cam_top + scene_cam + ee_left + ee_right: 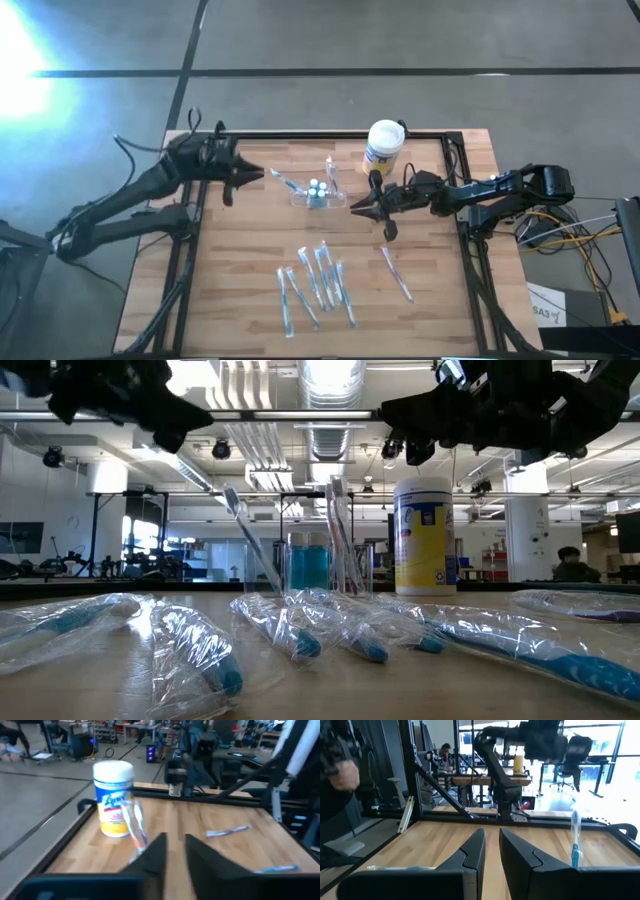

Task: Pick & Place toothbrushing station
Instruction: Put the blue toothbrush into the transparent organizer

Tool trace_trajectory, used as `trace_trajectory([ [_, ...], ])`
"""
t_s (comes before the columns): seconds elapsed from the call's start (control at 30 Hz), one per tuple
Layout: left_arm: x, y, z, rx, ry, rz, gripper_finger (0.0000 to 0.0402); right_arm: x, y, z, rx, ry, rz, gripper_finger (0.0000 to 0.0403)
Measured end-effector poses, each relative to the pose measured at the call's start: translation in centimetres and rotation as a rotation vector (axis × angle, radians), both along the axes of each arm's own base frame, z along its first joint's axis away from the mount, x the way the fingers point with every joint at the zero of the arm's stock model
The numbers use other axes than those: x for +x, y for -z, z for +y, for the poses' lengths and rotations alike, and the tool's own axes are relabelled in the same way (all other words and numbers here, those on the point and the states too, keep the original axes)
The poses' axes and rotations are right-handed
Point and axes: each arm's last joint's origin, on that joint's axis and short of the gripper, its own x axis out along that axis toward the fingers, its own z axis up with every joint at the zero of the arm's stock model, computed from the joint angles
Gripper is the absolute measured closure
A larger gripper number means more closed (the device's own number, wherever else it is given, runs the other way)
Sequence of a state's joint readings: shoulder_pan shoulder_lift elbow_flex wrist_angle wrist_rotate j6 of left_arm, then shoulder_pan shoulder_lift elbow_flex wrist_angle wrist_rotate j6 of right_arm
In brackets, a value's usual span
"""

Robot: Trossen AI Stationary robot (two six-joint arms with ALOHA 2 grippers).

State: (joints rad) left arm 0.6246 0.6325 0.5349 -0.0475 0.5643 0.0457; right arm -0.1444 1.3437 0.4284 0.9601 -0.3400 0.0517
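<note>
The toothbrushing station is a small clear holder standing on the wooden table at its far middle, with toothbrushes upright in it. My left gripper hovers to its left, above the table, and points toward it. The fingers stand close together with nothing between them. My right gripper hovers just right of the holder and points left. It is shut and holds nothing. One upright toothbrush shows in the right wrist view.
A white canister with a yellow-blue label stands behind and to the right of the holder. Several plastic-wrapped toothbrushes lie on the near half of the table, and one more lies to their right. A black frame rail rims the table.
</note>
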Motion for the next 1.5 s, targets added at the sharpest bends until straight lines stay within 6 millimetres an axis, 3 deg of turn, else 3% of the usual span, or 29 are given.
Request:
trace_trajectory([
  [0.07,-0.4,1.7,-0.5,0.006,0.037,-0.022,0.0385,0.1,-0.2,0.0,-0.001,0.0,-0.006,0.0349],
  [0.23,-1.4,4.9,-1.3,0.004,0.05,-0.06,0.0387,0.1,-0.2,0.0,0.045,-0.002,0.001,0.0349],
  [0.67,-4.0,7.4,-2.9,0.053,-0.012,-0.194,0.0397,-1.9,-0.7,-0.1,0.129,0.129,0.057,0.0349],
  [0.9,-4.3,10.5,-3.1,0.013,-0.013,-0.199,0.0399,-2.6,0.4,0.1,0.242,0.181,0.157,0.0349],
  [1.17,-4.5,10.9,-3.2,-0.018,-0.022,-0.192,0.0396,-2.8,2.1,0.8,0.355,0.171,0.251,0.0349],
  [1.5,-4.5,10.8,-3.2,-0.02,-0.048,-0.192,0.0383,-2.0,2.0,4.5,0.297,0.192,0.575,0.0349],
])
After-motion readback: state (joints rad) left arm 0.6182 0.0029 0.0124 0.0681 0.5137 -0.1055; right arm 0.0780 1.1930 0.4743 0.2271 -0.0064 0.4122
